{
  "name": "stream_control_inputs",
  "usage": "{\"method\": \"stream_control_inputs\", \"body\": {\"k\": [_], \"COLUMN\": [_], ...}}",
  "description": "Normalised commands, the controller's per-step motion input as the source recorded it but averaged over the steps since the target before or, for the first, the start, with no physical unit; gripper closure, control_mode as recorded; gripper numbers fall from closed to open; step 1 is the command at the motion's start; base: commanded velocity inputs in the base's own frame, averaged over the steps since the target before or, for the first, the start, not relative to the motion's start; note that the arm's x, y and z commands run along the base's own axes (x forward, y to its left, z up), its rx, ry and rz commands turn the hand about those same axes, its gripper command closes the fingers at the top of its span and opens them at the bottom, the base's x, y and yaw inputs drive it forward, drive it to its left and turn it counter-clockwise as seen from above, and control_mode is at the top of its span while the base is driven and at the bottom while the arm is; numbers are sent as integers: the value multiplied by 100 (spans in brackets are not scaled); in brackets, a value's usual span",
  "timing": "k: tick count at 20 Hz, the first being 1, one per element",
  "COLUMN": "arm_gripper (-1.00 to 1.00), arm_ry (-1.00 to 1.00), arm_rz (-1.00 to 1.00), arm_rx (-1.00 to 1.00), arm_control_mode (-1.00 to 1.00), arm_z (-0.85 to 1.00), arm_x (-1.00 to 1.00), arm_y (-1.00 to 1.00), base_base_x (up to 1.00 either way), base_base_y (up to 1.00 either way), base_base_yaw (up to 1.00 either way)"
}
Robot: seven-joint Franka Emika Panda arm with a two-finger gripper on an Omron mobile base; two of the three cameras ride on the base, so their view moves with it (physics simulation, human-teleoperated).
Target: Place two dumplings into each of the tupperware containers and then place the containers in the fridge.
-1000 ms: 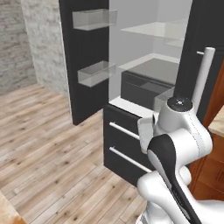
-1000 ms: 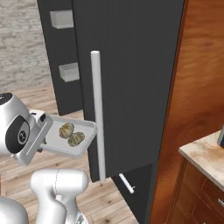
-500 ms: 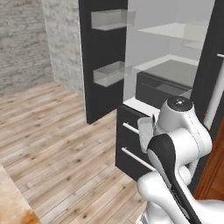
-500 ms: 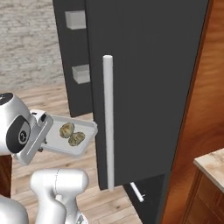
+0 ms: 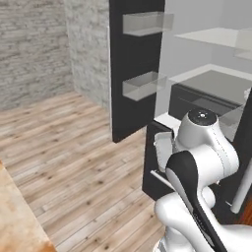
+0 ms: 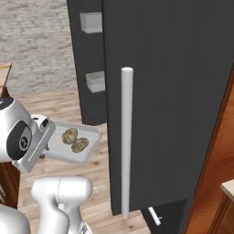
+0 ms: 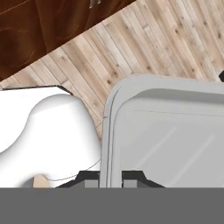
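The shallow rectangular pale grey translucent tupperware tray (image 6: 73, 146) with rounded corners hangs in the air above the floor, tilted slightly, its near short edge caught in the two-finger gripper (image 7: 110, 176). In the hand view the tray's rim (image 7: 107, 131) runs down between the two small dark finger tips, which sit pressed together on it, so the gripper is pinching the tray by that rim. Two small lumpy grey-tan pleated dumplings (image 6: 75, 140) lie side by side inside the tray, touching each other, near its middle.

In the right base view the tray sits just left of the tall dark grey fridge door (image 6: 169, 100), close to its left edge without touching it, and the long silver bar handle (image 6: 126, 141) stands upright on that door. Two small pale door bins (image 6: 93, 52) show on the far open door, one above the other.

In the left base view the fridge (image 5: 206, 88) stands open beyond the white arm (image 5: 197, 157), showing a pale grey interior with glass shelves (image 5: 211, 37) and clear bins (image 5: 145, 83) on the left door. A pale wooden plank floor (image 5: 74, 157) stretches left toward a grey stone wall (image 5: 34, 49). Reddish-brown wooden cabinets (image 7: 39, 30) show at the top of the hand view.
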Motion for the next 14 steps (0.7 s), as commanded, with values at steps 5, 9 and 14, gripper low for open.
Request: {"method": "stream_control_inputs", "body": {"k": [5, 9, 14], "arm_gripper": [100, 100, 100], "arm_ry": [0, 0, 0], "arm_rz": [0, 0, 0], "arm_rx": [0, 0, 0], "arm_control_mode": [100, 100, 100], "arm_z": [0, 0, 0], "arm_x": [0, 0, 0], "arm_y": [0, 0, 0], "base_base_x": [100, 100, 100], "base_base_y": [100, 83, 90], "base_base_yaw": [-7, -25, -42]}}
